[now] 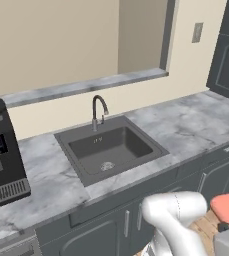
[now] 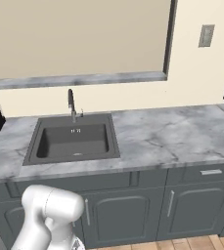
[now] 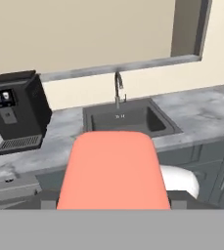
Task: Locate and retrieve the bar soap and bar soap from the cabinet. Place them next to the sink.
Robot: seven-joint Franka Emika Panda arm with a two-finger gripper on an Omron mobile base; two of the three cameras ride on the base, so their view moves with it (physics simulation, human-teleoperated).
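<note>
In the hand view, a black boxy coffee machine (image 3: 19,110) with a small lit panel is seen on the grey marbled stone countertop (image 3: 209,110), ahead of the pincer and to its left. Straight ahead of the pincer, the dark grey rectangular sink (image 3: 128,120) is set into that countertop, with the arched metal gooseneck faucet (image 3: 118,88) standing at its far rim. The flat coral-pink bar soap (image 3: 114,171) is held directly at the pincer (image 3: 114,207), broad face toward the camera, so the fingertips themselves are hidden and the pincer is seen closed on it. Right of the pincer and lower down, dark slate-grey base cupboard doors (image 3: 216,171) with silver handles are seen under the counter.

In the left base view, the coral-pink bar (image 1: 228,209) is seen at the lower right, below the counter's front edge and well apart from the sink (image 1: 111,147). In the right base view, the sink (image 2: 74,139) lies left of centre, with a wall switch plate (image 2: 207,35) to the far right.
</note>
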